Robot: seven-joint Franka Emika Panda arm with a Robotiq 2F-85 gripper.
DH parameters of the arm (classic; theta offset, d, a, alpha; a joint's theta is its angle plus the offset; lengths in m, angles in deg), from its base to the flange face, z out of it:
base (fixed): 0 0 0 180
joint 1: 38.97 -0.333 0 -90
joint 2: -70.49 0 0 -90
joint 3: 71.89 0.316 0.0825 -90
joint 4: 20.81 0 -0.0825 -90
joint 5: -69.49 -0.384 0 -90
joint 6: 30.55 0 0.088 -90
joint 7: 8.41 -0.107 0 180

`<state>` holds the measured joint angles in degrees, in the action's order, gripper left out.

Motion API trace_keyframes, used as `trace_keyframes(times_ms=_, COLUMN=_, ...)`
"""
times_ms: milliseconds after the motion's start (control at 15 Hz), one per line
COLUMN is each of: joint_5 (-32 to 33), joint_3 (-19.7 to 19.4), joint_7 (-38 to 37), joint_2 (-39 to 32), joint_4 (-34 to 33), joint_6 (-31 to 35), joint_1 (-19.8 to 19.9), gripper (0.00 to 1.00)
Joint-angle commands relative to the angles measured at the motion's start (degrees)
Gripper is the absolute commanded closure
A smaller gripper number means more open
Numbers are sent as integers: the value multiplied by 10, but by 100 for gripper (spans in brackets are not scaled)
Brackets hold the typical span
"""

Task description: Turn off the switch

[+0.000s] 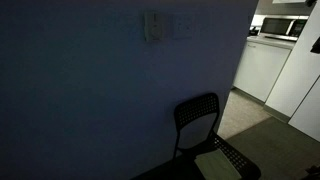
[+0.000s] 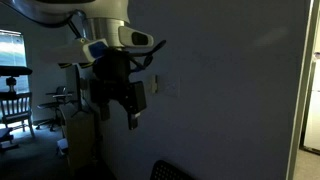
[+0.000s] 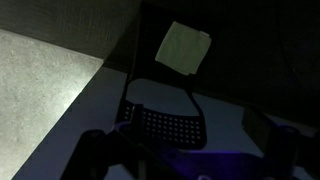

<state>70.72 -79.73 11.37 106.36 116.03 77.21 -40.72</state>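
A dark wall (image 1: 80,90) fills most of both exterior views, dim and bluish, with brighter white kitchen cabinets (image 1: 262,68) beyond its right edge. The robot arm (image 2: 104,27) reaches in from the upper left in an exterior view, white at the top and dark lower down. Below the arm, a black chair (image 1: 197,118) with a perforated backrest stands close against the wall. A pale square sheet (image 1: 217,166) lies on its seat, and the wrist view shows it from above (image 3: 183,48). The claw (image 2: 118,117) hangs pointing downward, well above the chair. Its two dark fingers (image 3: 92,150) stand spread wide at the lower corners of the wrist view, with nothing held between them. The switch (image 1: 153,27) is a small pale plate high on the wall, up and left of the chair's backrest. In an exterior view it sits just right of the claw (image 2: 155,88), and nothing covers or touches it.
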Motion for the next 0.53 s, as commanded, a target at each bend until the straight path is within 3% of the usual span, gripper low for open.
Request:
trace_keyframes(times_ms=0, joint_5=-1, joint_3=2, joint_7=1, joint_2=0, joint_4=-1, joint_6=-1, joint_1=2, gripper=0)
trace_keyframes(times_ms=467, joint_5=20, joint_3=2, joint_7=96, joint_2=-52, joint_4=-37, joint_6=-17, joint_1=-32, gripper=0)
